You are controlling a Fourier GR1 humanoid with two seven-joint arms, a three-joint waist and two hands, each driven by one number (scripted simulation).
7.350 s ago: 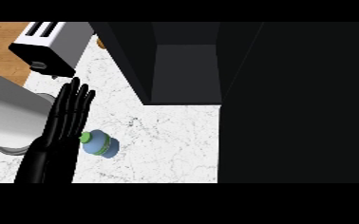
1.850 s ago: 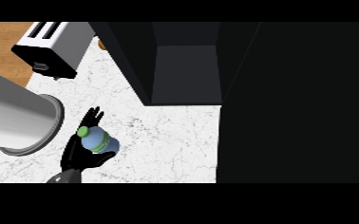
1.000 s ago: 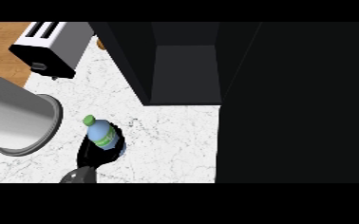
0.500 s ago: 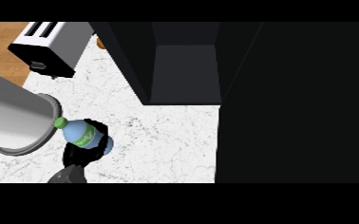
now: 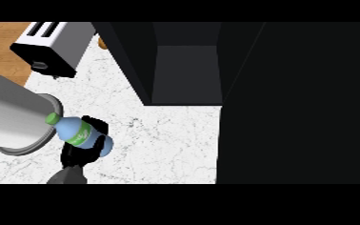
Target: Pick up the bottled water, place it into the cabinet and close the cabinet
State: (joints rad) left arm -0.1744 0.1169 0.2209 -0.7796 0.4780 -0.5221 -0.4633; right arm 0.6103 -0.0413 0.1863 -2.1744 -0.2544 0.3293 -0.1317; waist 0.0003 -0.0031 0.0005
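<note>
Bottle (image 5: 79,134) lies tilted in the curled fingers of the left hand (image 5: 79,153), green cap up and to the left, held above the marble counter (image 5: 169,143). Just left of the fingers sits a grey pot (image 5: 21,124), touching the cap in this view; a toaster (image 5: 51,47) stands farther up. Well to the right of the fingers the dark cabinet (image 5: 186,71) stands open.

- The bottled water (image 5: 79,134): a pale blue bottle with a green cap and a green label, tilted so the cap points to about ten o'clock, at the view's lower left.
- The cabinet (image 5: 186,62): dark, standing open at about twelve o'clock, its grey inside showing.
</note>
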